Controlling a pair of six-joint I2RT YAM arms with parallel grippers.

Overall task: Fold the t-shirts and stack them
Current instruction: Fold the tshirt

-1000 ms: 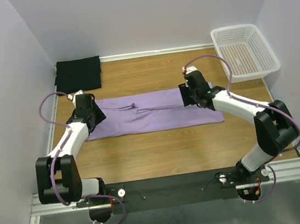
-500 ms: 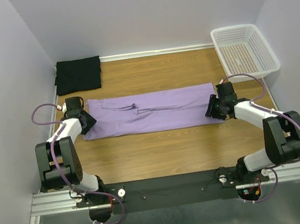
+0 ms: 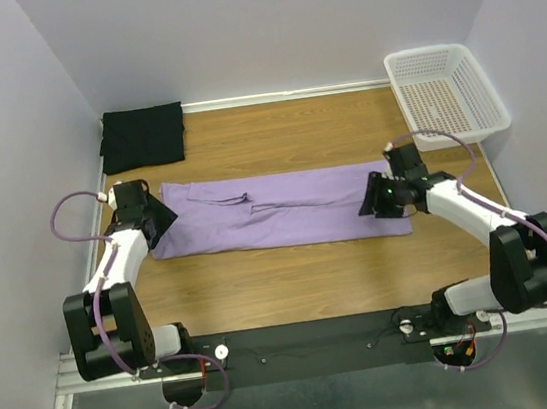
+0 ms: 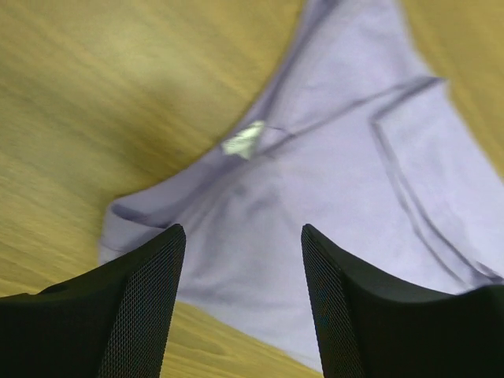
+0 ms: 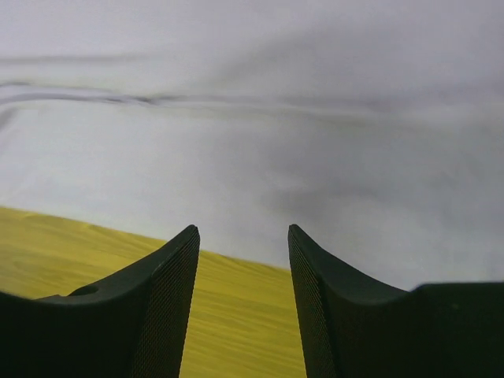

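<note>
We see the purple shirt (image 3: 284,208) lying flat in the middle of the wooden table (image 3: 294,282), folded into a long band that runs from left to right. A few creases and a folded-in sleeve edge show on its far half. The black shirt (image 3: 143,136) sits folded in the far left corner, apart from the purple one, with bare wood between them. The white basket (image 3: 445,91) stands in the far right corner.

The left gripper (image 3: 162,219) is at the left end of the purple shirt, low over its edge. From the left wrist we see its two dark fingers (image 4: 150,299) spread wide, with nothing between them but the cloth below, where a small pale label (image 4: 244,140) shows near the hem. The right gripper (image 3: 370,202) is at the right end of the band, over its near corner. From the right wrist its fingers (image 5: 157,307) are likewise spread, empty, above the shirt's near edge and the wood beside it. We cannot tell whether either gripper touches the cloth.
</note>
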